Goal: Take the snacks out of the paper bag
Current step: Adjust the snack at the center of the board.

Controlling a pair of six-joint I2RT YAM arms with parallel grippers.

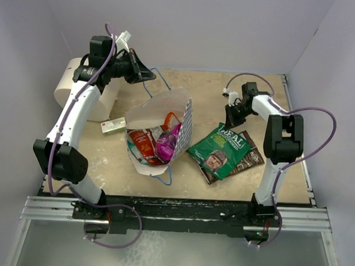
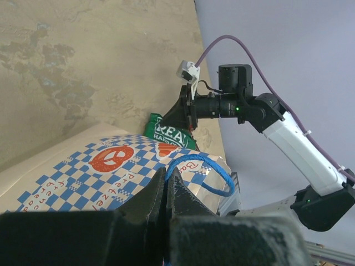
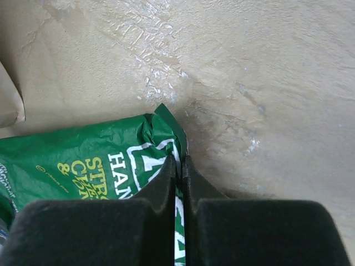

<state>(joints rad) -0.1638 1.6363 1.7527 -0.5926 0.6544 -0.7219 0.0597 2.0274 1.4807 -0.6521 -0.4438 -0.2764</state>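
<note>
Snacks: red packet [image 1: 143, 142] and magenta packet [image 1: 167, 142] sit inside the open bag [image 1: 161, 109] mid-table. Green packet [image 1: 220, 149] lies just right of the bag, overlapping a brown packet [image 1: 247, 162]. Right gripper [image 3: 178, 166] is pinched tight on the green packet's top edge (clear in the wrist view). Left gripper [image 2: 167, 177], raised behind the bag, is clamped on its blue handle [image 2: 201, 157].

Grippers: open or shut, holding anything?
Left gripper: shut on paper bag's thin blue cord handle.
Right gripper: shut on shiny green snack packet.
</note>
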